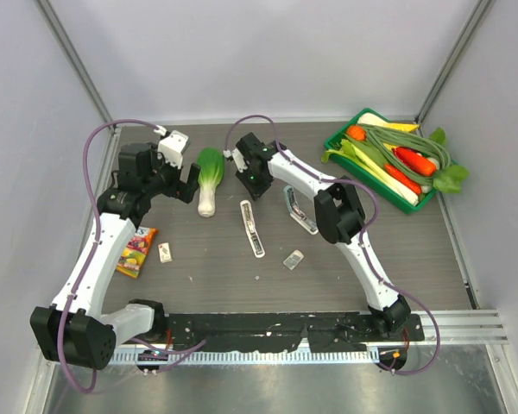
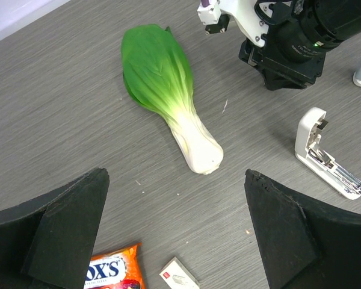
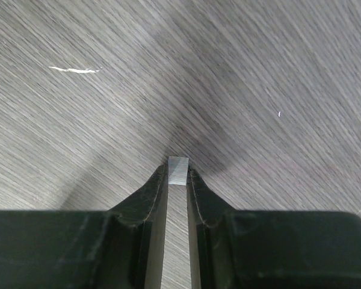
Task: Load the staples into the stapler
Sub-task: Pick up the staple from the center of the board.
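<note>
Stapler (image 1: 252, 228) lies open on the counter (image 1: 207, 280), loading not yet done: right hand (image 3: 177, 176) pinches a small pale strip (image 3: 177, 165) (staples, probably), left hand (image 2: 175, 177) spread wide, empty.

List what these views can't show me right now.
Right wrist: only the tip of the strip in the right end effector shows; its fingers hide the rest.
Top: that end effector's own body hides its tips.
Left wrist: bottom edge cuts box and candy pack; stapler channel too small to tell if loaded.
</note>
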You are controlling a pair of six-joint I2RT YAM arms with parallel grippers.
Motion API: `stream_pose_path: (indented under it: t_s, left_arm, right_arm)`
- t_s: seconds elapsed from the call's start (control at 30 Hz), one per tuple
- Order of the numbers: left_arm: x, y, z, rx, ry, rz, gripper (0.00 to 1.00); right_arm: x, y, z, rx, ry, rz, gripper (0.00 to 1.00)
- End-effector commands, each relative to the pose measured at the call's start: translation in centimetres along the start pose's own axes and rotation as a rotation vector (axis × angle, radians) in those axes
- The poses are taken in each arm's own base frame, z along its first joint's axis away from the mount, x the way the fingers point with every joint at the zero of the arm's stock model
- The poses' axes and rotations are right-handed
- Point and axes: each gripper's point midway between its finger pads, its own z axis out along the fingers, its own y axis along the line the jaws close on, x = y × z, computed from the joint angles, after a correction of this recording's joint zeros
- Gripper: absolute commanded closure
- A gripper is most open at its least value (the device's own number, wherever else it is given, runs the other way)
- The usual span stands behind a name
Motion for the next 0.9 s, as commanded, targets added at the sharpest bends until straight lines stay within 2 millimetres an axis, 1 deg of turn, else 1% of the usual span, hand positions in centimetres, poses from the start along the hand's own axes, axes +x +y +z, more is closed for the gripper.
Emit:
stream_pose_path:
  t_s: [0.0, 0.03, 0.1, 0.13, 0.2, 0.23, 0.27, 0.3, 0.33, 0.37, 0.43, 0.47, 0.5, 0.57, 0.67, 0.7, 0.73, 0.77, 0.8, 0.83, 0.87]
  left_arm:
    - [-1.5, -0.4, -0.2, 0.028, -0.061, -0.001, 0.0]
    - [-1.5, -0.5, -0.3, 0.034, -0.062, 0.001, 0.0]
    - [-1.7, -0.9, -0.3, 0.057, -0.07, 0.005, 0.0]
    - [-1.8, -1.0, -0.3, 0.068, -0.072, 0.007, 0.0]
    - [-2.1, -1.5, -0.4, 0.095, -0.082, 0.016, 0.0]
    - [-2.2, -1.7, -0.4, 0.107, -0.084, 0.022, 0.0]
    - [-2.3, -1.8, -0.3, 0.118, -0.088, 0.034, 0.0]
    - [-2.7, -2.1, -0.4, 0.143, -0.105, 0.052, 0.0]
    - [-2.9, -2.3, -0.4, 0.152, -0.111, 0.062, 0.0]
    - [-3.1, -2.4, -0.4, 0.166, -0.119, 0.069, 0.0]
    - [-3.6, -3.0, -0.4, 0.207, -0.138, 0.101, 0.0]
    - [-4.0, -3.1, -0.3, 0.215, -0.148, 0.108, 0.0]
    - [-4.2, -3.2, -0.3, 0.227, -0.153, 0.111, 0.0]
    - [-4.9, -4.3, -0.5, 0.295, -0.186, 0.145, 0.0]
    - [-5.4, -6.0, -0.8, 0.405, -0.229, 0.192, 0.0]
    - [-5.4, -6.4, -0.8, 0.432, -0.235, 0.201, 0.0]
    - [-5.3, -6.7, -0.6, 0.457, -0.242, 0.221, 0.0]
    - [-5.2, -7.6, -0.7, 0.506, -0.253, 0.229, 0.0]
    - [-5.1, -8.0, -0.6, 0.524, -0.259, 0.244, 0.0]
    - [-5.0, -8.7, -0.4, 0.555, -0.261, 0.258, 0.0]
    - [-4.8, -9.3, -0.3, 0.58, -0.27, 0.291, 0.0]
  right_arm:
    - [-1.9, -0.1, -2.2, 0.008, -0.065, -0.017, 0.8]
    - [-2.7, -0.2, -3.3, 0.004, -0.092, -0.017, 0.8]
    - [-3.4, -0.4, -4.7, -0.023, -0.125, -0.009, 0.8]
    - [-4.0, -0.4, -6.1, -0.031, -0.155, -0.009, 0.8]
    - [-4.6, -0.2, -7.5, -0.081, -0.188, -0.002, 0.8]
    - [-5.1, 0.0, -9.0, -0.102, -0.216, -0.002, 0.79]
    - [-5.2, -0.4, -9.7, -0.119, -0.228, 0.007, 0.79]
    - [-5.3, 0.3, -10.4, -0.167, -0.242, 0.006, 0.79]
    - [-5.4, 0.3, -11.0, -0.179, -0.254, 0.009, 0.79]
    - [-5.8, 0.4, -12.4, -0.185, -0.279, 0.003, 0.79]
    - [-5.7, 0.4, -13.3, -0.206, -0.292, 0.005, 0.79]
    - [-5.9, 0.5, -14.3, -0.207, -0.31, -0.005, 0.79]
    - [-5.6, 0.4, -14.5, -0.208, -0.307, -0.004, 0.8]
    - [-5.4, 0.6, -15.4, -0.239, -0.316, -0.005, 0.8]
    - [-5.0, 1.2, -17.2, -0.313, -0.341, 0.007, 0.8]
    - [-4.7, 1.6, -18.3, -0.335, -0.354, 0.01, 0.8]
    - [-4.7, 1.7, -19.0, -0.37, -0.369, 0.013, 0.8]
    - [-4.5, 2.1, -19.8, -0.394, -0.38, 0.012, 0.8]
    - [-4.0, 2.4, -19.9, -0.418, -0.373, 0.018, 0.8]
    - [-3.9, 2.7, -21.1, -0.433, -0.394, 0.013, 0.8]
    - [-3.7, 3.8, -21.9, -0.498, -0.402, 0.007, 0.8]
